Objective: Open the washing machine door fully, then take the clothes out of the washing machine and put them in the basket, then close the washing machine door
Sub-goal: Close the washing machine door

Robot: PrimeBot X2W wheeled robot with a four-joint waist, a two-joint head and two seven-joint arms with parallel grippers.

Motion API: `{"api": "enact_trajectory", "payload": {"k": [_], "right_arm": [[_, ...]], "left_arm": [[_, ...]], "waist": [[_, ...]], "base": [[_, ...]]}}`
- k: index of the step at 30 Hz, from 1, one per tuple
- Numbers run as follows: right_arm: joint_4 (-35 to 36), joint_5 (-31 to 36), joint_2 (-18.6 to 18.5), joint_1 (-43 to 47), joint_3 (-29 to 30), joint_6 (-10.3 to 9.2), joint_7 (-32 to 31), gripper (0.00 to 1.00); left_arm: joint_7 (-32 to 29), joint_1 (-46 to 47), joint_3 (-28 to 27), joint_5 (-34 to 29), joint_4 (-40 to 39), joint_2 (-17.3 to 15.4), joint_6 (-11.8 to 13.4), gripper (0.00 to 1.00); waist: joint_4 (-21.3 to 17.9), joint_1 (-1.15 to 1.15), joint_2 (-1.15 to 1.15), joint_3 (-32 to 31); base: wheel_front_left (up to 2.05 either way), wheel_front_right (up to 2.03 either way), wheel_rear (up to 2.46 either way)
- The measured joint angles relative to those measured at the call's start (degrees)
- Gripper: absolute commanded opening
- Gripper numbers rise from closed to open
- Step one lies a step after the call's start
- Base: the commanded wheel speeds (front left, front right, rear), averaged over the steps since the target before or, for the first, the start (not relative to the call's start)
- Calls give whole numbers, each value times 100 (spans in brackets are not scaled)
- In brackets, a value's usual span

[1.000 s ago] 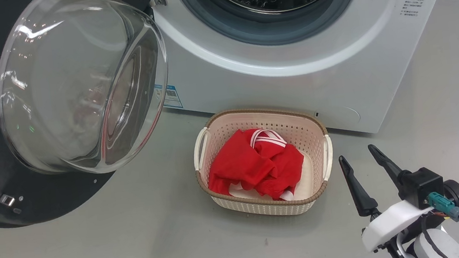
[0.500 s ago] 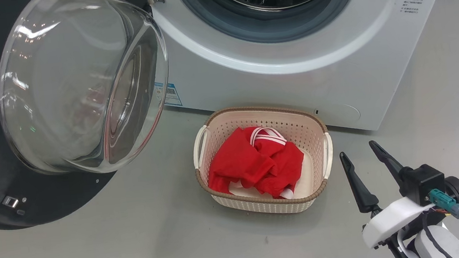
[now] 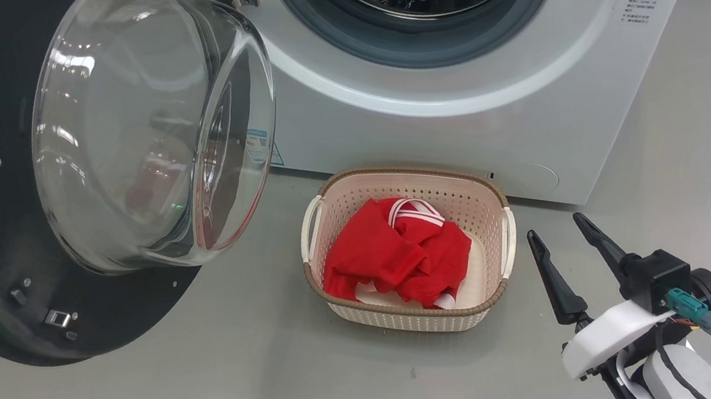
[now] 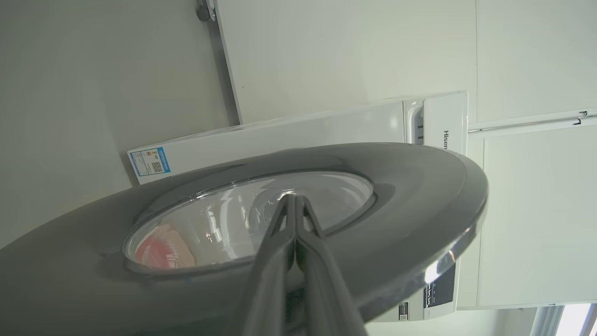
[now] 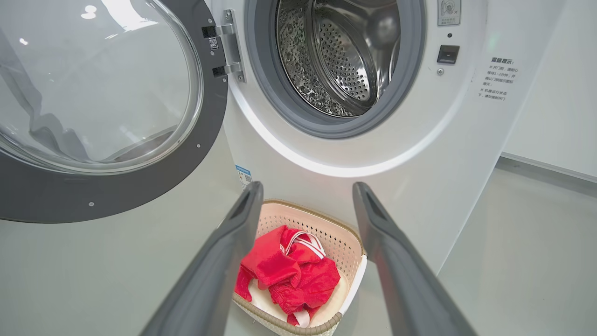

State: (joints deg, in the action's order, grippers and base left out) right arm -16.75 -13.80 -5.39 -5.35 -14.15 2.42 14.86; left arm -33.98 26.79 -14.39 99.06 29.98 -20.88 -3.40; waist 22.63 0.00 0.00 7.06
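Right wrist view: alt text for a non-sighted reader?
Red clothes lie in the cream basket on the floor before the washing machine. Its door stands open at left; the open right gripper frames the basket.

Grey floor (image 3: 216, 393) bears the washing machine (image 3: 429, 136) and basket (image 3: 411, 321).

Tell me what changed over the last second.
The washing machine door has swung a little toward the washing machine, starting to close; the left gripper, fingers shut, is at its outer face. Unchanged: clothes in the basket, right gripper open, empty.
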Motion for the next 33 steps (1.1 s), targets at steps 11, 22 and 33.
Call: {"api": "enact_trajectory", "payload": {"k": [11,22,33], "right_arm": [[-5,0,4,-1,-32,-3,0,100],[-1,-1,15,-1,-46,-7,0,100],[18,-11,69,-4,-73,-56,0,100]], "left_arm": [[-858,-372,147,364,-431,7,-152,0],[-1630,-745,441,445,-1238,-5,-260,0],[-2146,-1046,571,783,-2069,169,-294,0]], "waist": [[-111,0,0,-75],[-358,0,0,-93],[-742,0,0,-36]], "base": [[0,0,0],[0,0,0],[0,0,0]]}}
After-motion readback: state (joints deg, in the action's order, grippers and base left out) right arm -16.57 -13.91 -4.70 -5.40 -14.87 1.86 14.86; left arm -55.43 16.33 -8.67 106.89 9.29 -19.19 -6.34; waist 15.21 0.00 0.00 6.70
